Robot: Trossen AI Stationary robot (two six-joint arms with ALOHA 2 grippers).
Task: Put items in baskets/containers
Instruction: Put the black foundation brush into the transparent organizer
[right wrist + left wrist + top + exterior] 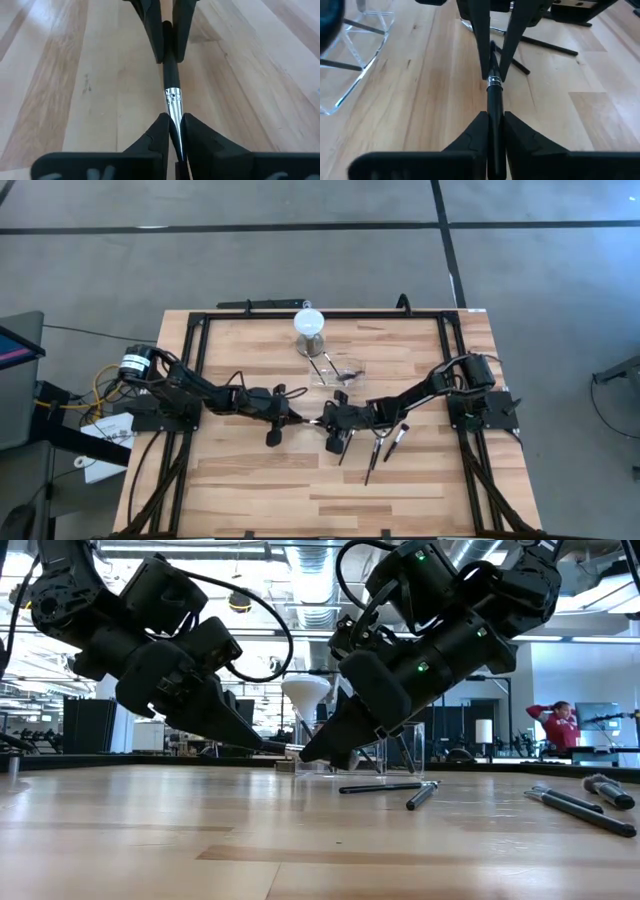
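Dark brush (pixel 494 95) clamped by left gripper (pixel 494 131), right gripper (pixel 172 129).

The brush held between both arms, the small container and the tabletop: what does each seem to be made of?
The brush seems to have a matte black handle and a shiny metal ferrule that glints silver; both end effectors grip it. The container looks like clear rigid plastic, see-through with bright edges. The tabletop appears to be pale jointed wood, with visible grain.

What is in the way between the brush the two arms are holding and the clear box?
Nothing visible. The makeup brush hangs between the left end effector and right end effector, both shut on it. Bare wooden table lies between it and the clear container.
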